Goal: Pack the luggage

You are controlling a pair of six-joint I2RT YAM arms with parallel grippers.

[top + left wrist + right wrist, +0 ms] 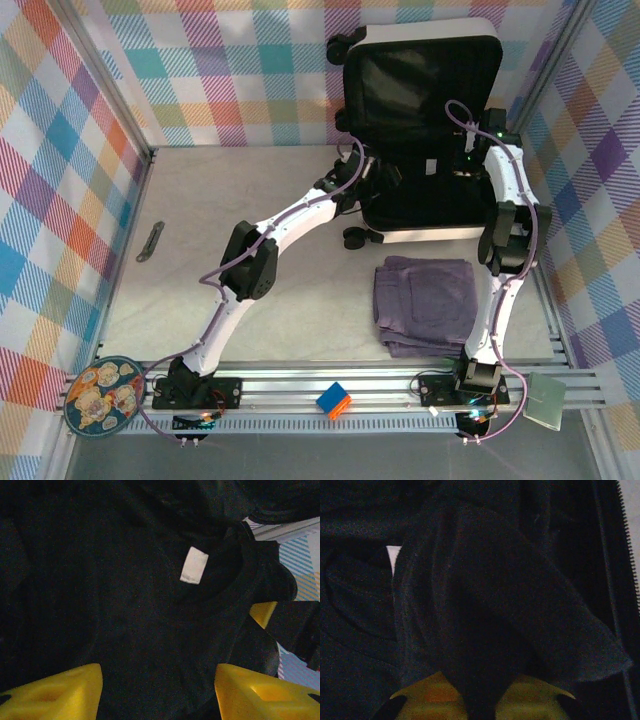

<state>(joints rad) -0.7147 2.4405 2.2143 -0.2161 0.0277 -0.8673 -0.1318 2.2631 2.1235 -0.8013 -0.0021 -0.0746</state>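
In luggage [420, 90] | left pincer [157, 682] spread | right pincer [482, 692] pinching black garment [495, 605]

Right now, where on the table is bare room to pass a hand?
Free: the table between the left wall and the left arm, save a metal strip. Crowded: the luggage, both arms over its black garment, and the purple garment in front of it.

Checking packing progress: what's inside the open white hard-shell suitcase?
A black fabric garment with a white neck label lies in the suitcase, a fold pinched by the right gripper. Anything beneath it is covered.
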